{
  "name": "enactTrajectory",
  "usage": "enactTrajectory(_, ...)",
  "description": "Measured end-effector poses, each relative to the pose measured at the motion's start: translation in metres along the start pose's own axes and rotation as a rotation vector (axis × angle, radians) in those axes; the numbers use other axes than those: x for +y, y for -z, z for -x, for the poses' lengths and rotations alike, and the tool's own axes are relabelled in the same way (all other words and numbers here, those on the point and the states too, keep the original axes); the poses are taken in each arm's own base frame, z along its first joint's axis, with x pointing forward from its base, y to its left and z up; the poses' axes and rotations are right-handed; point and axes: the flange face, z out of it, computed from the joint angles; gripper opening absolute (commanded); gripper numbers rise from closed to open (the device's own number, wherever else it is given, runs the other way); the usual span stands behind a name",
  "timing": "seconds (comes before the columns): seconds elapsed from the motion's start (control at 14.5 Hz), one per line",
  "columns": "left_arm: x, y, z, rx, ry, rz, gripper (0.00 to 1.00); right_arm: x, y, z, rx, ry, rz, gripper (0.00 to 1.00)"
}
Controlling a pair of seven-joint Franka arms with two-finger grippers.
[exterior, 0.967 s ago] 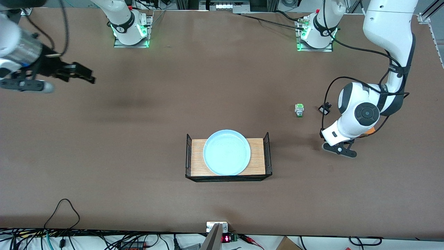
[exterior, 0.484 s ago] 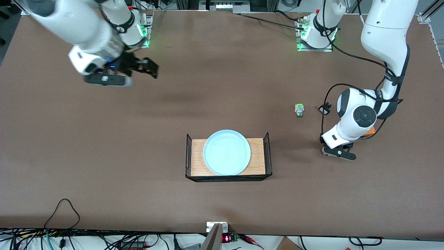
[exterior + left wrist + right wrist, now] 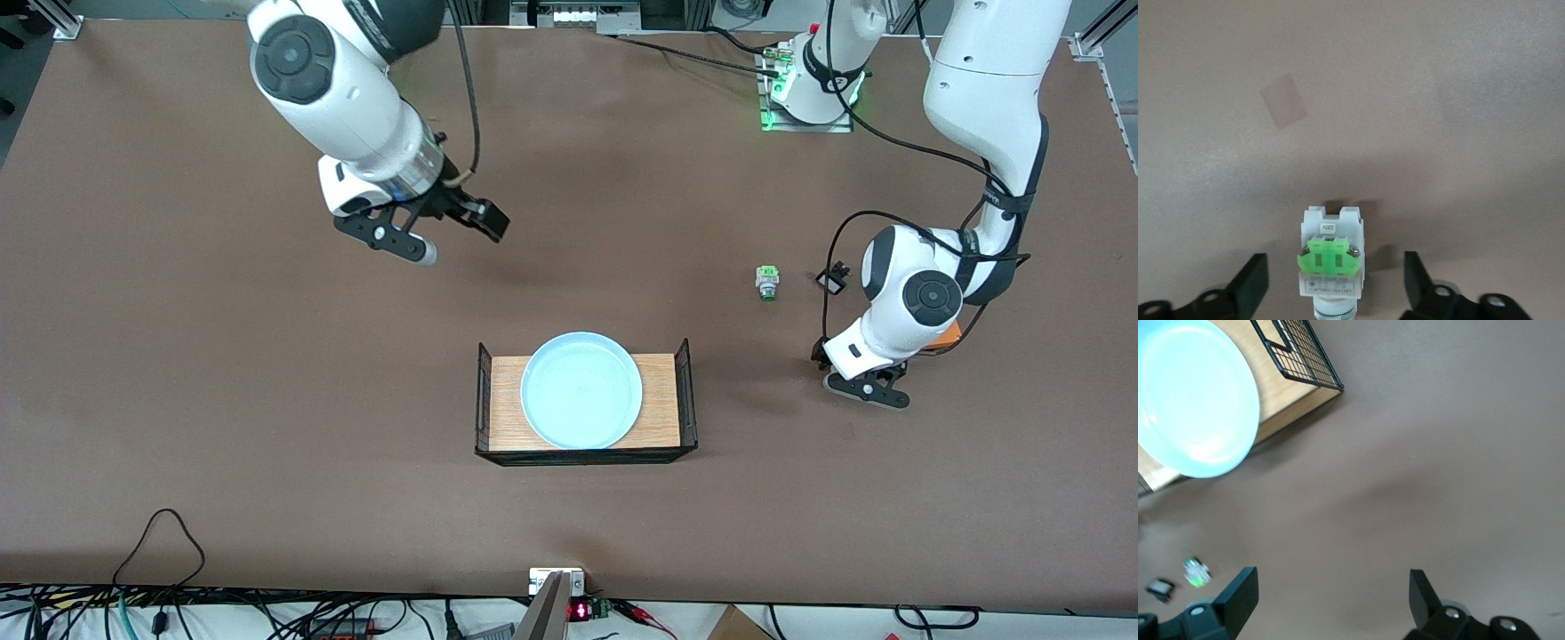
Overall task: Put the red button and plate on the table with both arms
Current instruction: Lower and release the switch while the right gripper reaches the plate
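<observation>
pale blue plate (image 3: 581, 389), wood-grain tray (image 3: 662, 400), brown table (image 3: 267, 373)

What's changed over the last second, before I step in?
The right claw swung in from the right arm's end of the table, open and empty, toward the middle. The left claw now stands open around the red button on the table. The plate stays on the tray; the green-capped button hasn't moved.

Both arms reach out — left gripper (image 3: 1331, 293) and right gripper (image 3: 1331, 603) spread wide.
</observation>
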Motion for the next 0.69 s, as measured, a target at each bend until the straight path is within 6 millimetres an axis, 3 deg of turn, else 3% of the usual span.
enactTrajectory(0.21, 0.013, 0.026, -0.006, -0.025, -0.010, 0.015, 1.00, -0.022, -0.015, 0.003, 0.026, -0.102, -0.051, 1.00)
enactTrajectory(0.41, 0.023, 0.082, -0.016, -0.094, 0.006, 0.026, 1.00, -0.043, -0.037, 0.000, 0.041, -0.178, -0.088, 1.00)
enactTrajectory(0.69, 0.010, 0.153, -0.030, -0.187, 0.028, 0.029, 1.00, -0.058, -0.082, -0.016, 0.055, -0.280, -0.111, 1.00)
